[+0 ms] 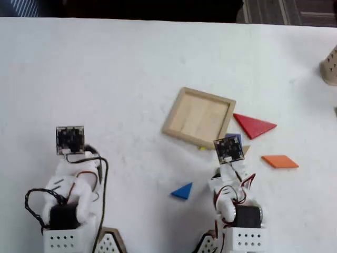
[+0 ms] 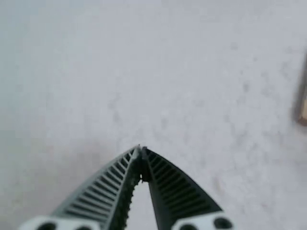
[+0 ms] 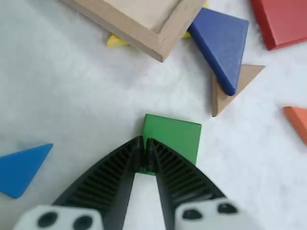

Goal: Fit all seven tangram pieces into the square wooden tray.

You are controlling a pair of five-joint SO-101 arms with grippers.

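Tray, centre frame: empty. Seven pieces loose right of and below it, yellow piece partly beneath. Left gripper, right gripper: closed, empty.

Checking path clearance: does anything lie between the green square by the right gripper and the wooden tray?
Nothing visible lies directly between the green square and the tray's near rim, just bare table. A yellow piece sticks out from under that rim, and a dark blue triangle overlapping a tan triangle sits off to the side.

The white table bears a wooden tray, red triangle, orange parallelogram, blue triangle and green square
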